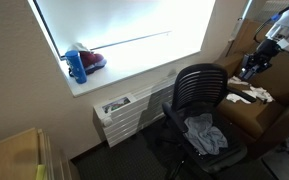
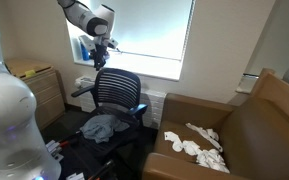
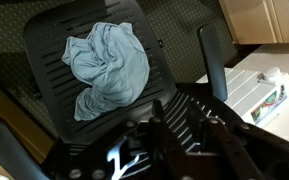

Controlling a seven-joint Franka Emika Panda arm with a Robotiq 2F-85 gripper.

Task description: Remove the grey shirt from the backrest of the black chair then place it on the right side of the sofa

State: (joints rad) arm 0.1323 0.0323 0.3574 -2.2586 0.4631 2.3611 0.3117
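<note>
Window-lit room: one black chair (image 2: 116, 90), one grey shirt (image 3: 106, 65) on seat; hand (image 2: 97, 55) above, grip state unclear.

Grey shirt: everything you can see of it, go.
The shirt is pale blue-grey soft cloth, crumpled into a loose, folded heap; no sleeves or collar can be made out. It lies mid-seat on the black chair, on its ribbed seat, not over the backrest. Only the seat touches it. The gripper hangs above, apart from it.
</note>
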